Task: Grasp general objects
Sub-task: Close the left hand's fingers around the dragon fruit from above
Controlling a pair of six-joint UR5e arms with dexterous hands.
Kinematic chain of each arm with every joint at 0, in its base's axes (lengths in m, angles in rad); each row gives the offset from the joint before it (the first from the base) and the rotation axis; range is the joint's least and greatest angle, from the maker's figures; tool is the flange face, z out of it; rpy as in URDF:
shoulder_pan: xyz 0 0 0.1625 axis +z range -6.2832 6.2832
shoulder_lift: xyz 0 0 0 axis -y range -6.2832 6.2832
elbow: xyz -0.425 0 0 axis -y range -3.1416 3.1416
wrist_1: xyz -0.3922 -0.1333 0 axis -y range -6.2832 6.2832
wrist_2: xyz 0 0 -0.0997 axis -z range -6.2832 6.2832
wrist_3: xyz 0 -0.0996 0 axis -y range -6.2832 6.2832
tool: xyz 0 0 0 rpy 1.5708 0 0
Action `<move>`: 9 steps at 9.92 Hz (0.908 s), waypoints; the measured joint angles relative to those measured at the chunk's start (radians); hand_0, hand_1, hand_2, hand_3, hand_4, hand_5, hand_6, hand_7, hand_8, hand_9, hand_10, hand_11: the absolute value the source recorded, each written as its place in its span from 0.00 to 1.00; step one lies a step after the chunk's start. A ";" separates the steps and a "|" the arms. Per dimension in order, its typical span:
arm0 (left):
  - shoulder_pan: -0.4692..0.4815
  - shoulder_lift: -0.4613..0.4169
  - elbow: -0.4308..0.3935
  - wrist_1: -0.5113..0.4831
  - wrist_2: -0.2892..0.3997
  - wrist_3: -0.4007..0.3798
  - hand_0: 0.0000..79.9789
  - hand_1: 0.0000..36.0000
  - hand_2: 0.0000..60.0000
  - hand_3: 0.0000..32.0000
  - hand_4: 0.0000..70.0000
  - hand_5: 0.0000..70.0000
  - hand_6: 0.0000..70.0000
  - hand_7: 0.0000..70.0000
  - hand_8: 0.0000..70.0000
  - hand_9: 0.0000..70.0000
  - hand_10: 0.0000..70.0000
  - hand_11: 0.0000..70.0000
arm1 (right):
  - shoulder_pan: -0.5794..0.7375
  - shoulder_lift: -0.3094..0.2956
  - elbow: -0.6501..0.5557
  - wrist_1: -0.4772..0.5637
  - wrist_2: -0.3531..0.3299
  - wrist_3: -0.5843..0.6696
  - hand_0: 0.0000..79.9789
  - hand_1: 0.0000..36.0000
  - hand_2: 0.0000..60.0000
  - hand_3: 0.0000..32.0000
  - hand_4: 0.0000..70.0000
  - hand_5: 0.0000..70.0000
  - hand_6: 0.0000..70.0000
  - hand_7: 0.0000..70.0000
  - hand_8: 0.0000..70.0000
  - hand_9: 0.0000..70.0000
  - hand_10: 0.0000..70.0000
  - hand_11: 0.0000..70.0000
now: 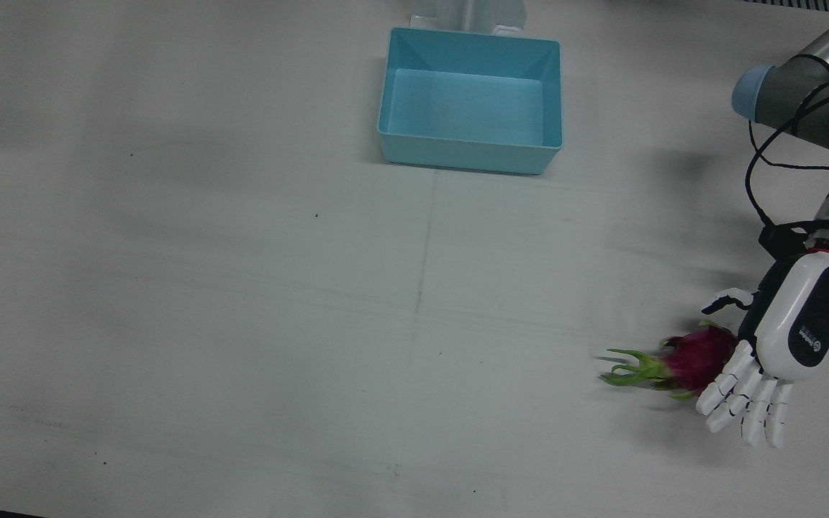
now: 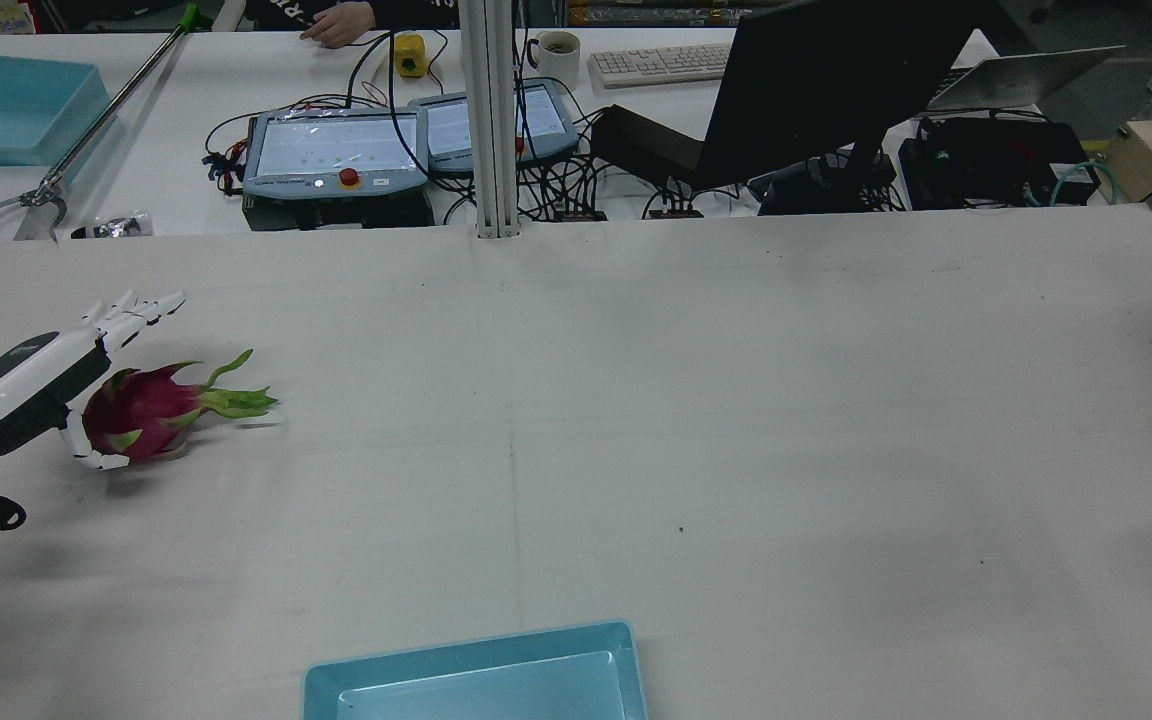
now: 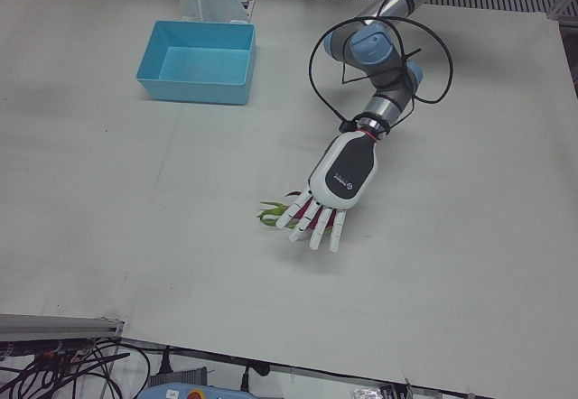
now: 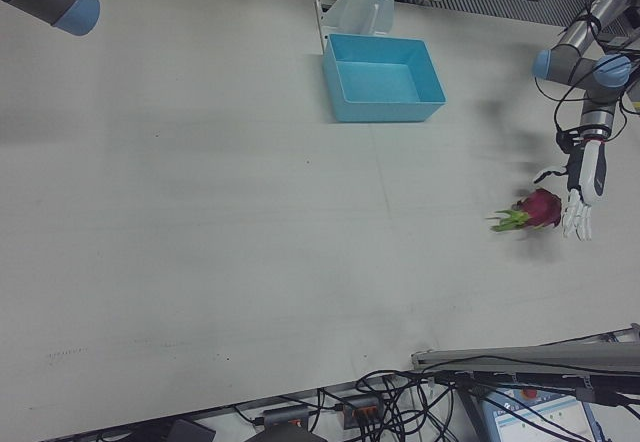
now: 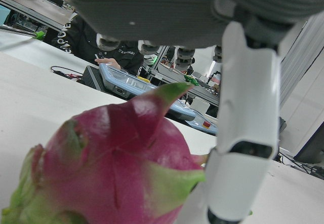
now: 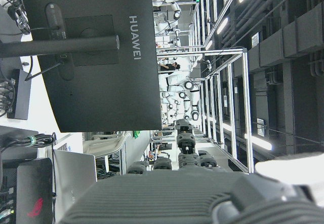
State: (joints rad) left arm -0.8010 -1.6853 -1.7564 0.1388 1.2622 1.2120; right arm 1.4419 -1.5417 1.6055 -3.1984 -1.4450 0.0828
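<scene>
A magenta dragon fruit [image 1: 699, 356] with green leaf tips lies on the white table near the left arm's side. My left hand [image 1: 781, 345] is right against it, palm facing the fruit, fingers [image 1: 742, 403] straight and spread past it, thumb curled near its stem end. The hand is open and not closed on the fruit. The rear view shows the fruit [image 2: 141, 412] beside the hand [image 2: 36, 385]. The left hand view fills with the fruit [image 5: 116, 168]. My right hand shows its palm and fingers in its own view, raised and facing the room.
An empty light-blue bin [image 1: 472, 155] stands at the table's middle on the robot's side, also seen in the rear view [image 2: 476, 650]. Beyond the far table edge are control tablets [image 2: 336, 150], cables and a monitor [image 2: 836, 80].
</scene>
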 measured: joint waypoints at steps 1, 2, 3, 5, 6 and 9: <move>0.000 0.002 0.004 0.011 0.000 0.009 1.00 1.00 0.59 0.59 0.00 0.11 0.00 0.16 0.00 0.01 0.00 0.00 | 0.000 0.000 0.000 0.000 0.000 0.000 0.00 0.00 0.00 0.00 0.00 0.00 0.00 0.00 0.00 0.00 0.00 0.00; -0.001 0.004 0.006 0.019 0.000 0.019 1.00 1.00 0.60 0.58 0.00 0.10 0.00 0.15 0.00 0.01 0.00 0.00 | 0.000 0.000 0.000 0.000 0.000 0.000 0.00 0.00 0.00 0.00 0.00 0.00 0.00 0.00 0.00 0.00 0.00 0.00; -0.001 0.007 0.008 0.025 0.000 0.029 1.00 1.00 0.61 0.58 0.00 0.10 0.00 0.15 0.00 0.01 0.00 0.00 | 0.000 0.000 0.000 0.000 0.000 0.000 0.00 0.00 0.00 0.00 0.00 0.00 0.00 0.00 0.00 0.00 0.00 0.00; 0.002 0.001 0.020 0.029 -0.001 0.041 1.00 1.00 0.64 0.54 0.00 0.11 0.00 0.17 0.00 0.01 0.00 0.00 | 0.000 0.000 0.000 0.000 0.000 0.000 0.00 0.00 0.00 0.00 0.00 0.00 0.00 0.00 0.00 0.00 0.00 0.00; 0.004 -0.003 0.025 0.030 -0.001 0.049 1.00 1.00 0.64 0.51 0.00 0.11 0.00 0.17 0.00 0.01 0.00 0.00 | 0.000 0.000 0.000 0.000 0.000 0.000 0.00 0.00 0.00 0.00 0.00 0.00 0.00 0.00 0.00 0.00 0.00 0.00; 0.005 -0.007 0.032 0.033 0.000 0.060 1.00 1.00 0.66 0.49 0.00 0.12 0.00 0.18 0.00 0.02 0.00 0.00 | 0.000 0.000 0.000 0.000 0.000 0.000 0.00 0.00 0.00 0.00 0.00 0.00 0.00 0.00 0.00 0.00 0.00 0.00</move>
State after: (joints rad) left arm -0.7962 -1.6928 -1.7243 0.1714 1.2620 1.2721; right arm 1.4419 -1.5417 1.6056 -3.1984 -1.4450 0.0828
